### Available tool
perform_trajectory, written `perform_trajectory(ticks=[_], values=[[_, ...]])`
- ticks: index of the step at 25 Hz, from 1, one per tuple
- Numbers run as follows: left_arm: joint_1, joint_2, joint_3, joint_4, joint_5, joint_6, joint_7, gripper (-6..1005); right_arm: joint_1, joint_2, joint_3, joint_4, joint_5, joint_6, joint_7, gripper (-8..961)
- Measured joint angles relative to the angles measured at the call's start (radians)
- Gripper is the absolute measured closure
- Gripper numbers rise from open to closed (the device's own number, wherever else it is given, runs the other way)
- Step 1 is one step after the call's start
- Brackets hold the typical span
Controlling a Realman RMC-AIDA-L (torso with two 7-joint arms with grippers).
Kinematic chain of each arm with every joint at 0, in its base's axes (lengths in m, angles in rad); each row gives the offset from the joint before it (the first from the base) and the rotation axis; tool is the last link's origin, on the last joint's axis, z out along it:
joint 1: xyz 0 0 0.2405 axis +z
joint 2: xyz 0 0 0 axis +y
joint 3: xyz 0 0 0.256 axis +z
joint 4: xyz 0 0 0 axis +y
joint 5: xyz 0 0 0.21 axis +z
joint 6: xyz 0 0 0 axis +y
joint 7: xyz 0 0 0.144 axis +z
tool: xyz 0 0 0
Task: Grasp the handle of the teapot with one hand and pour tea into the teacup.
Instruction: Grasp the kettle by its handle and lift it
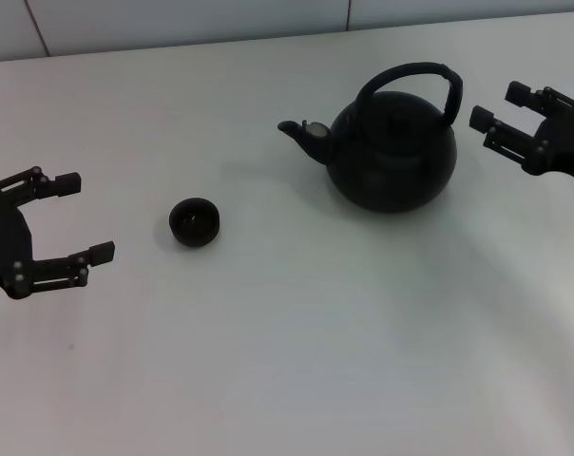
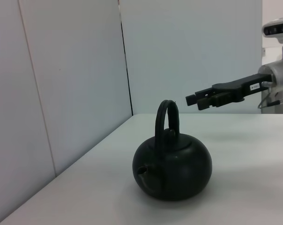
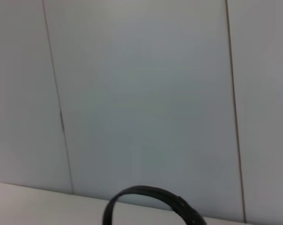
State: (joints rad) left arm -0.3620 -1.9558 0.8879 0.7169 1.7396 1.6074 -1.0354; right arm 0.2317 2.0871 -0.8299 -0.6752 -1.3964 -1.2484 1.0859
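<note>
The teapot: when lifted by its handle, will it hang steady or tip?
The teapot looks heavy: big, round, matte black. Its handle arches over the middle, so it should probably hang level. The spout side may dip slightly.

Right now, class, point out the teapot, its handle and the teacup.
teapot [image 1: 392, 161], head view, round belly.
handle [image 1: 411, 72], head view, crown of the arch.
teacup [image 1: 194, 222], head view, inside of the cup.
</note>
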Motion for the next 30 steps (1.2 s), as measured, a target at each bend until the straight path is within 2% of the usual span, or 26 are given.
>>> perform_trajectory(ticks=[17,30], values=[[0.0,0.0,0.005,0.001,0.001,0.0,0.0,129,0.129,-0.003,0.001,0.131,0.005,0.13,-0.023,280],[0.002,0.002,0.005,0.005,0.003,0.0,0.0,129,0.157,-0.004,0.001,0.164,0.03,0.201,-0.025,282]])
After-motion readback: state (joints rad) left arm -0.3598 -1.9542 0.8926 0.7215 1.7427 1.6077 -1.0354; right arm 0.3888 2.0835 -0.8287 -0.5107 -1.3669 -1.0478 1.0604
